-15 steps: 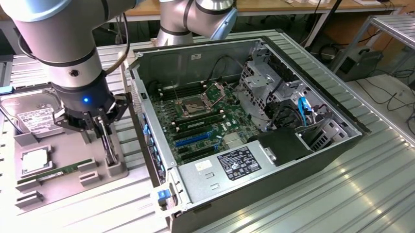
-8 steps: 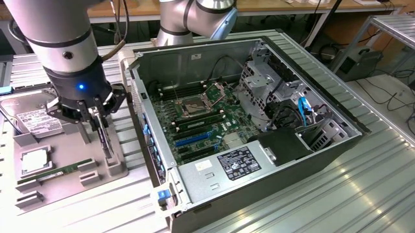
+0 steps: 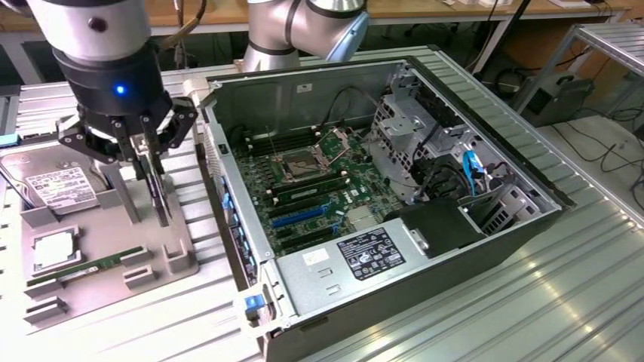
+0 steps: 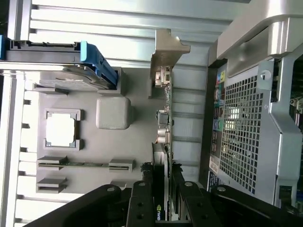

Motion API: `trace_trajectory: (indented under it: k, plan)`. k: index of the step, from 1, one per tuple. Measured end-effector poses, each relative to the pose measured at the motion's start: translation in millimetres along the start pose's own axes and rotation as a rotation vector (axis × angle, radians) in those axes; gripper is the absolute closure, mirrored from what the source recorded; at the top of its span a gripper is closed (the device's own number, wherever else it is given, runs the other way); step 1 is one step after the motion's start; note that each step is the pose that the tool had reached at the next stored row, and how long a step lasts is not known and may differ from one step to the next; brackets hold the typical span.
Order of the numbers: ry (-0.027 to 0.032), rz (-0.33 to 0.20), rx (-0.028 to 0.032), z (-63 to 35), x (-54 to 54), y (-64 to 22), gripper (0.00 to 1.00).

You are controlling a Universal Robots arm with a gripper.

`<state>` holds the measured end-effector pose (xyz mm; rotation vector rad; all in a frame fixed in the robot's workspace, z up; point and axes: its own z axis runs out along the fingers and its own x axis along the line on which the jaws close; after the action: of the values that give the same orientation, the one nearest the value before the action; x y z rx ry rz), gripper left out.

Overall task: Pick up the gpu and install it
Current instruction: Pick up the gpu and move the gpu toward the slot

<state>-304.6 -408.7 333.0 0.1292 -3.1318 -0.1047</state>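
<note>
The gpu [image 3: 158,192] was held upright over the gray tray [image 3: 151,256], on the side of the tray nearest the open computer case [image 3: 332,279]. The gripper [image 3: 136,147] was clamped on the card's upper part, one finger against each face. The card's lower edge was lifted clear of the tray. On the tray lay a hard drive [image 3: 60,188], a CPU [image 3: 53,249] and a RAM stick [image 3: 86,268].
</note>
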Motion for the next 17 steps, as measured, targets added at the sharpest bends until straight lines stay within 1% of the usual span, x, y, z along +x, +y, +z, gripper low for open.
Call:
trace_trajectory:
  k: [2,4,11,15,17]
  plan:
    - [0.0061,0.0,-0.0005,-11.1,-3.2,-0.9,0.74]
    - [0.0107,0.001,-0.0008,-20.5,-6.6,-2.4,0.74]
    - [0.0243,0.002,-0.002,-53.2,-19.5,-9.1,0.74]
    - [0.0317,0.002,-0.0026,-74.4,-32.0,-15.6,0.74]
    - [0.0344,0.002,-0.0028,-83.7,-39.1,-19.3,0.74]
